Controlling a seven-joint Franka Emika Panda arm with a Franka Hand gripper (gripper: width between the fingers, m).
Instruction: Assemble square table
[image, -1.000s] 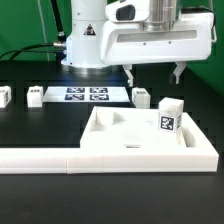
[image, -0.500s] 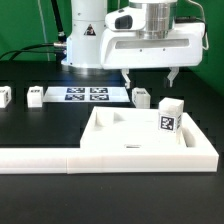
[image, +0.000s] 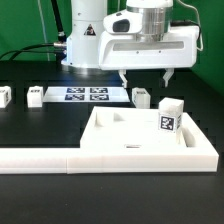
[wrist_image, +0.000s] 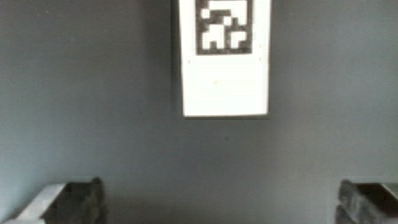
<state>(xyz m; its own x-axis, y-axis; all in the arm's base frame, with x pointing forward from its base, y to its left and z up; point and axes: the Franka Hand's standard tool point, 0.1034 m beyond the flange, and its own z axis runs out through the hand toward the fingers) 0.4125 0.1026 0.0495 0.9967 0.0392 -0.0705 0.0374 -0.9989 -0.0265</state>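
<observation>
No readable text — tag (image: 168, 123) on leg (image: 172, 105)

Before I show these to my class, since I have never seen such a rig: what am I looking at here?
The machine is a white robot arm ending in a two-finger gripper, open and holding nothing. One picture comes from a camera off the arm; the other from a camera on its wrist, looking past the fingertips at a small white block leg with a black-and-white tag. On the black table lie the white square tray-like tabletop, further legs, the flat white marker board and a long white barrier.
</observation>
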